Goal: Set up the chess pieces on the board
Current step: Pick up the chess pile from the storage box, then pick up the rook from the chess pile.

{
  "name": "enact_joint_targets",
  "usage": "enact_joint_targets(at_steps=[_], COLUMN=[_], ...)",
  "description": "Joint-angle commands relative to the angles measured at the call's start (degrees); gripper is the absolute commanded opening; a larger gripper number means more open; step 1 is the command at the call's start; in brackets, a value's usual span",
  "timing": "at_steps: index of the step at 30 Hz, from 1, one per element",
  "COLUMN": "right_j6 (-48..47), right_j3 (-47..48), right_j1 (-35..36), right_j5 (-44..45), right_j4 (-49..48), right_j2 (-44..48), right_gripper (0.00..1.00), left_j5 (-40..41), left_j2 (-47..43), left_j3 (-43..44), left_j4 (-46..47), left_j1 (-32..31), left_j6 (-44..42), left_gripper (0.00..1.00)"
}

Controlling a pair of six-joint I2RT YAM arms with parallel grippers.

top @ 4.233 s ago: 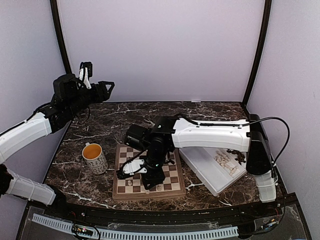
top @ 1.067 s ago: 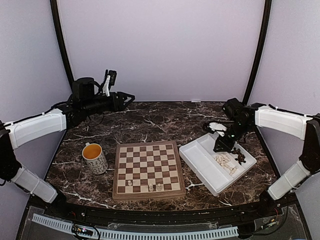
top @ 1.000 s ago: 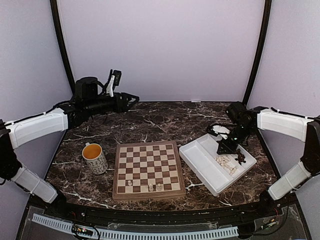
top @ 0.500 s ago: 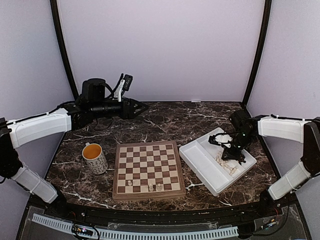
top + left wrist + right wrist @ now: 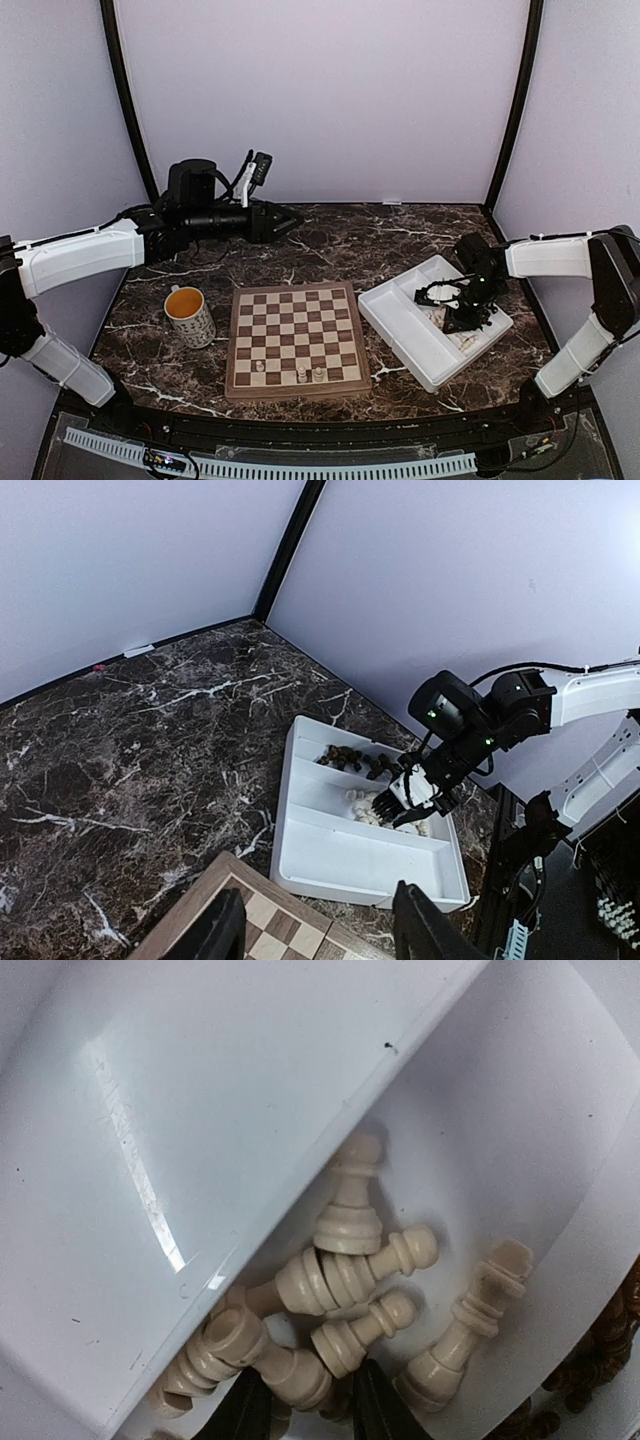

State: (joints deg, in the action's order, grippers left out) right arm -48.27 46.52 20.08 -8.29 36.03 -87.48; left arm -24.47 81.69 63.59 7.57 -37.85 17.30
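Pick step: right fingers (image 5: 250, 1412), narrowly parted and empty, hover over cream chess pieces (image 5: 350, 1230) in the white tray (image 5: 400, 325) right of the board (image 5: 295, 320); next, pinch one cleanly; left fingers (image 5: 222, 932) are half open.

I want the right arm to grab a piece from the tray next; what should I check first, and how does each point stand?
1. Right gripper over the cream chess pieces in the white tray: ok.
2. Its jaws open and empty: ok.
3. One piece free of the others: not ok, they lie heaped.
4. Free squares on the board: ok.
5. Left gripper away from the board: ok.
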Motion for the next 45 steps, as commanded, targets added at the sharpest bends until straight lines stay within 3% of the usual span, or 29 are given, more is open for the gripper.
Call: enact_joint_targets(at_steps=[1,11,18,28,33,45], right_j6=[-1.6,0.9,4.0,14.1,15.3,16.5], right_j3=[-1.5,0.0,3.3,13.7,17.6,20.8], right_j1=[-0.2,-0.7,-2.7,-2.3,0.6,6.7], right_j5=[0.3,-3.4,-7.8,-23.8,-23.9,-21.4], right_j4=[-0.8,2.7,6.9,7.7,8.1,8.1], right_j2=[-2.7,5.3,11.5,13.2,11.1,9.5], right_gripper=[0.29,0.12,0.11,0.1,0.1,0.11], left_j5=[-0.6,-0.2,0.9,1.7,0.0,-1.3], left_j2=[1.6,7.1,11.6,21.9,27.2,33.3], left_j3=[2.6,6.9,8.1,14.9,20.1,27.3], left_j4=[0.5,1.2,7.2,9.2,9.2,8.2], left_j1=[-1.6,-6.1,-9.0,-14.6,-16.9,-18.3], left_j6=[0.3,-0.4,1.1,9.7,12.4,14.8], left_gripper=[0.52,0.52,0.51,0.51,0.52,0.42])
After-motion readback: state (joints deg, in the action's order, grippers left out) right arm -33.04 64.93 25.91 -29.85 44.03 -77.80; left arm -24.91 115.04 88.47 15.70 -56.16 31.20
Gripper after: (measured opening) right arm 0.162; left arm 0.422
